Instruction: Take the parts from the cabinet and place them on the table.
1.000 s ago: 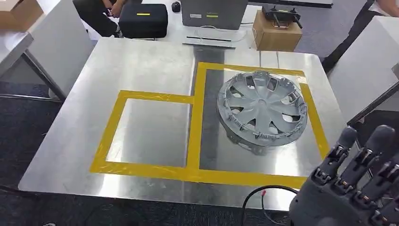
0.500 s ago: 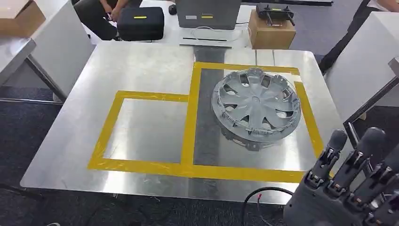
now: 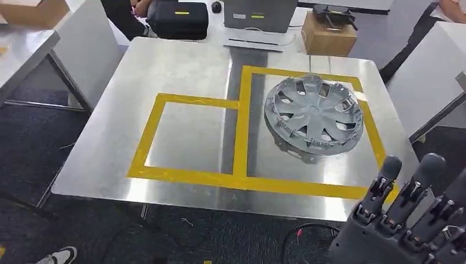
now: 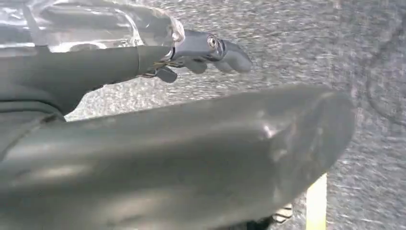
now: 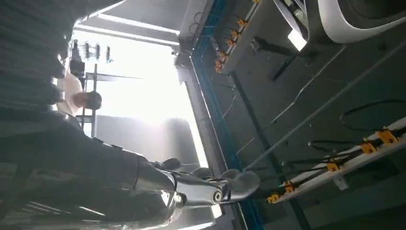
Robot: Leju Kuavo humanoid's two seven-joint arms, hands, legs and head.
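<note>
— What is the table (image 3: 165, 66) made of?
— Brushed metal by the look of it, smooth with a soft sheen; the yellow tape (image 3: 192, 177) on it is glossy and wrinkled in spots.
— And the wheel cover (image 3: 313, 116), right of centre?
— Grey plastic, matt to satin, moulded smooth.
— The right hand (image 3: 409, 220), lower right corner?
— Dark matt plastic fingers with small metal-looking parts between the segments; in the right wrist view the hand (image 5: 201, 184) shows polished, shiny metal.
— The left hand (image 4: 210, 50)?
— Grey, smooth, slightly glossy – over a rough, speckled carpet floor (image 4: 287, 43).
— The top edge?
— A brown cardboard box (image 3: 328, 36), dull, and a black case (image 3: 177, 21), matt and fabric-like.
</note>
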